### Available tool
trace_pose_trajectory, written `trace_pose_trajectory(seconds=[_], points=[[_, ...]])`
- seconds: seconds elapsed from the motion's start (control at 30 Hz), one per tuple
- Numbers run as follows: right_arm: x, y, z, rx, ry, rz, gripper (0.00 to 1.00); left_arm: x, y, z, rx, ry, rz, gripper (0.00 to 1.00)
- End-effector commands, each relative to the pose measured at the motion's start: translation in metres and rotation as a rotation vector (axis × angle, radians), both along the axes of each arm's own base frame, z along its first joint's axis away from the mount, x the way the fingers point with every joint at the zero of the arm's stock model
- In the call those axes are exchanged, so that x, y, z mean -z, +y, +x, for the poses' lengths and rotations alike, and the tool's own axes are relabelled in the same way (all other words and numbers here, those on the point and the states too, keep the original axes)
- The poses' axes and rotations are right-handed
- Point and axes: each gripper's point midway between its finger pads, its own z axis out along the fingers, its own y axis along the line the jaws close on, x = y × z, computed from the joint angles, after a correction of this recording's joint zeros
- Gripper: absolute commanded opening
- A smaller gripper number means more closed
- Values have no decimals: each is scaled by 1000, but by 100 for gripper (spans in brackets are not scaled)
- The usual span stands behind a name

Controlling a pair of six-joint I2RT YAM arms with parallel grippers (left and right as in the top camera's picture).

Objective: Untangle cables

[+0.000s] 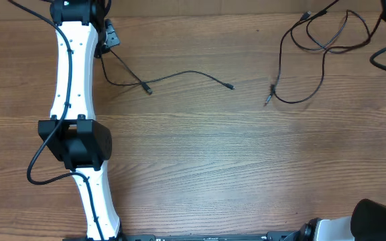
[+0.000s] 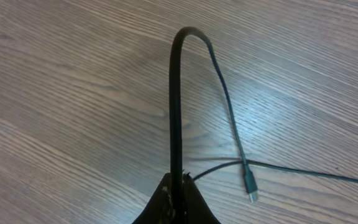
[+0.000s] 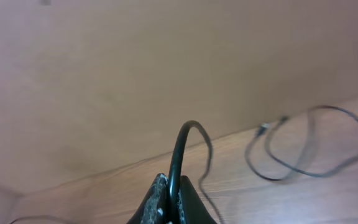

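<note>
left hand (image 2: 178, 202): clamped tight on the left cable (image 2: 176, 106), no gap between the fingers

left cable: thin and black, it arches up out of my grip, bends over and drops back to the counter (image 2: 55, 93)

plug (image 2: 252, 190): the small end of that cable, lying flat on the wood just right of my hand

other strand (image 2: 303, 169): runs off to the right along the counter, passing right by the plug; honestly can't tell if it's the same cable's other half or a separate one

from above: my left side's bit lies stretched out at the upper left, well apart from the rest

right hand (image 3: 171, 204): also pinched closed, gripping the right cable (image 3: 180, 149), which humps up the same way and trails down beside me

loose loops (image 3: 303, 152): a few thin black cords overlapping each other on the counter, off to my right hand's right, near the wall (image 3: 135, 74)

loop ends (image 1: 270, 94): two tips lying on the counter at that bunch's edge, close together
</note>
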Motion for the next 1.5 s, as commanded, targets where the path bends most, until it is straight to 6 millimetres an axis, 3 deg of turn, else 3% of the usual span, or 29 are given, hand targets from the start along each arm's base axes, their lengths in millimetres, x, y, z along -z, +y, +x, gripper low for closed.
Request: trace_pose_trajectory(seconds=[0.0, 0.4, 0.57, 0.77, 0.9, 1.03, 1.3, 1.47], points=[[13, -31, 6, 165, 53, -46, 4, -12, -11, 1, 34, -32, -24, 4], [92, -90, 34, 339, 244, -70, 4, -7, -37, -3, 89, -8, -147, 4], [110, -119, 31, 405, 280, -27, 4, -6, -52, -6, 134, 6, -216, 4], [116, -160, 13, 490, 298, -12, 4, -6, -65, -8, 219, 18, -217, 4], [128, -198, -10, 591, 343, -10, 4, -6, -83, -8, 286, 18, -221, 4], [139, -224, -25, 646, 370, 8, 4, -7, -102, -7, 391, 14, -194, 4], [181, -287, -59, 815, 476, -8, 4, -8, -136, -12, 512, 19, -173, 4], [206, -314, -74, 872, 523, 11, 4, -7, -150, -17, 581, 29, -157, 4]])
